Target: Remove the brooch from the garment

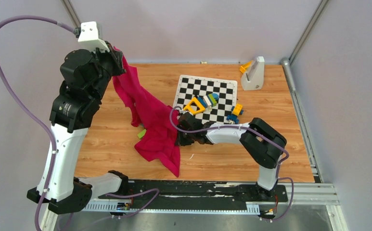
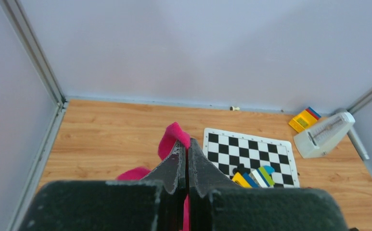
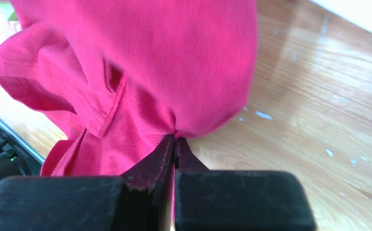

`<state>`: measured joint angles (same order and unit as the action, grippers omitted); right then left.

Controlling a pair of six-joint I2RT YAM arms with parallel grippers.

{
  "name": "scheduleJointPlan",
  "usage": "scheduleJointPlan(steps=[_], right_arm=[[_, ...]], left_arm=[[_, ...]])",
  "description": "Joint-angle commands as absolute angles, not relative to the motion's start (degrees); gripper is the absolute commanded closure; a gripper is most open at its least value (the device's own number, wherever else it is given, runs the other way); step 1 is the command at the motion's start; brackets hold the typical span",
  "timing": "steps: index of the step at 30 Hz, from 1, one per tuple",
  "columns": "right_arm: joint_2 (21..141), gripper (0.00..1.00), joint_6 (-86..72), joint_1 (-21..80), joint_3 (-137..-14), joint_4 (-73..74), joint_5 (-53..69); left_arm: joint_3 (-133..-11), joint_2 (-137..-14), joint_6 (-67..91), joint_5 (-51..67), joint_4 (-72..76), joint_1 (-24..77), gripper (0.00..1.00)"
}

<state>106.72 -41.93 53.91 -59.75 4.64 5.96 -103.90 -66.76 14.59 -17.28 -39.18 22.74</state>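
Observation:
The magenta garment (image 1: 150,120) hangs from my left gripper (image 1: 118,58), which is raised at the back left and shut on its top corner; the pinched tip shows in the left wrist view (image 2: 175,137) at the gripper (image 2: 187,147). The cloth trails down to the table, where my right gripper (image 1: 179,137) is low and shut on its right edge. In the right wrist view the gripper (image 3: 174,140) pinches a bunched fold of the garment (image 3: 140,62). The brooch is hidden; no pale disc shows in any view.
A chequered board (image 1: 205,97) with coloured toy blocks (image 1: 208,101) lies right of the cloth. A white metronome-like device (image 1: 252,74) and a yellow block (image 1: 244,66) stand at the back right. A small green block (image 1: 141,133) lies by the cloth.

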Motion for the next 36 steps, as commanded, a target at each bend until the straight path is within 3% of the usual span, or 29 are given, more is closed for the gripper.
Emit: scheduleJointPlan(steps=[1, 11, 15, 23, 29, 36], right_arm=[[99.85, 1.00, -42.00, 52.47, -61.69, 10.83, -3.76], [74.82, 1.00, -32.49, 41.34, -67.35, 22.29, -4.38], [71.35, 1.00, -29.53, 40.24, -77.22, 30.64, -7.34], [68.80, 1.00, -25.06, 33.99, -98.68, 42.48, -7.83], [69.60, 1.00, -23.64, 33.83, -109.98, 50.00, -5.75], [66.49, 1.00, -27.27, 33.85, -93.87, 51.13, 5.67]], left_arm=[[-107.97, -67.63, 11.65, -20.36, -40.27, 22.74, 1.00], [-118.79, -68.67, 9.32, -18.81, -39.86, 22.76, 1.00], [-121.30, -69.06, 9.44, -19.97, -41.22, 22.79, 1.00], [-128.73, -67.98, 3.12, -33.49, -38.57, 22.76, 1.00], [-124.35, -61.77, 2.77, -33.14, -34.21, 22.77, 1.00], [-101.33, -52.19, 14.74, -22.70, -36.28, 22.78, 1.00]])
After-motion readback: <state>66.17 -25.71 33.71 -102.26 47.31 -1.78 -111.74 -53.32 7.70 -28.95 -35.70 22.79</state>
